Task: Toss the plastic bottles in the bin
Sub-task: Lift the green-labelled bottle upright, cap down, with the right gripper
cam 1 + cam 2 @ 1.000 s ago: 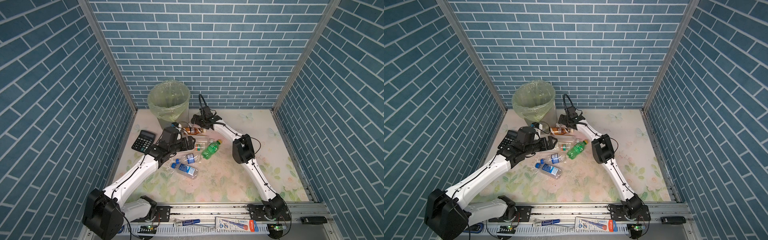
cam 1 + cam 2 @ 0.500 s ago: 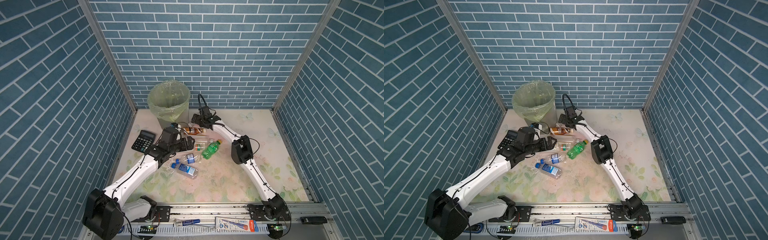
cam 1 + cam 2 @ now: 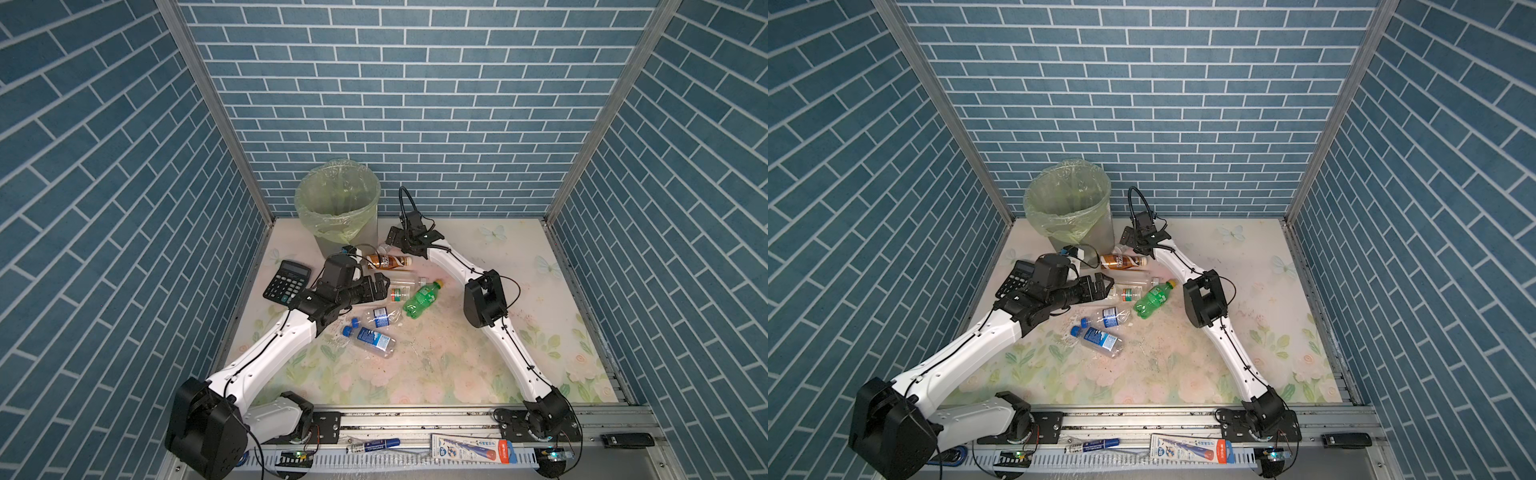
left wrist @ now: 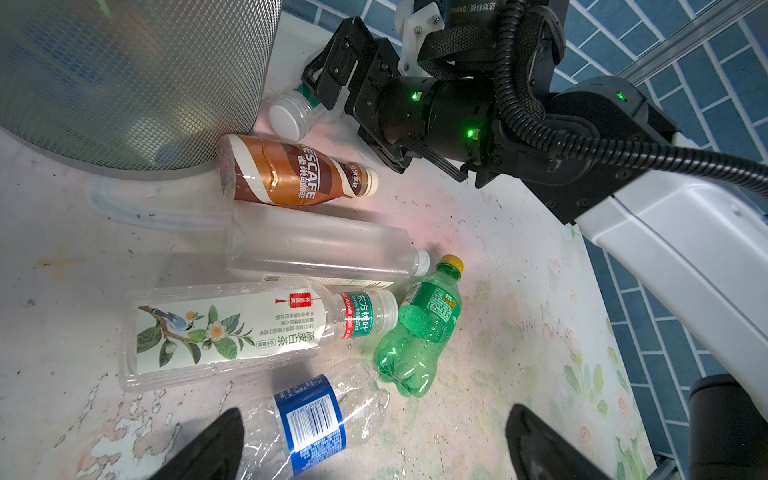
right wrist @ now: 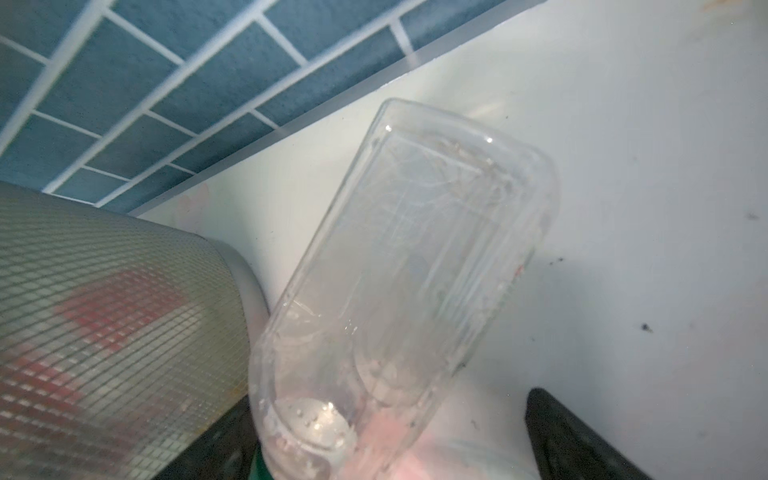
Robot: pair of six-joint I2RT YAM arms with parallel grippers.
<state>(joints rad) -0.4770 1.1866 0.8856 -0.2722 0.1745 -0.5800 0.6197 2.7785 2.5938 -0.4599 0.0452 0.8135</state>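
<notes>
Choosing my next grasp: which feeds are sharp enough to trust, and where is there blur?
Left wrist view: sharp, with legible print on the brown bottle. Right wrist view: soft; the clear bottle fills the frame at close range, and the mesh of the bin is blurred. Both top views: evenly lit, but the green bottle looks small.

You can read "ESCAFE" and 雀巢咖啡 on the brown coffee bottle (image 4: 291, 178) lying against the foot of the bin (image 4: 124, 83). Two bottles farther out from the bin, the tea bottle (image 4: 232, 332) shows 陈皮白茶 on its white label and 东方树叶 on its green neck band. Farther still from the bin, the blue-labelled bottle (image 4: 309, 419) carries a barcode whose digits you cannot make out, nor the print on the green bottle (image 4: 419, 328)
</notes>
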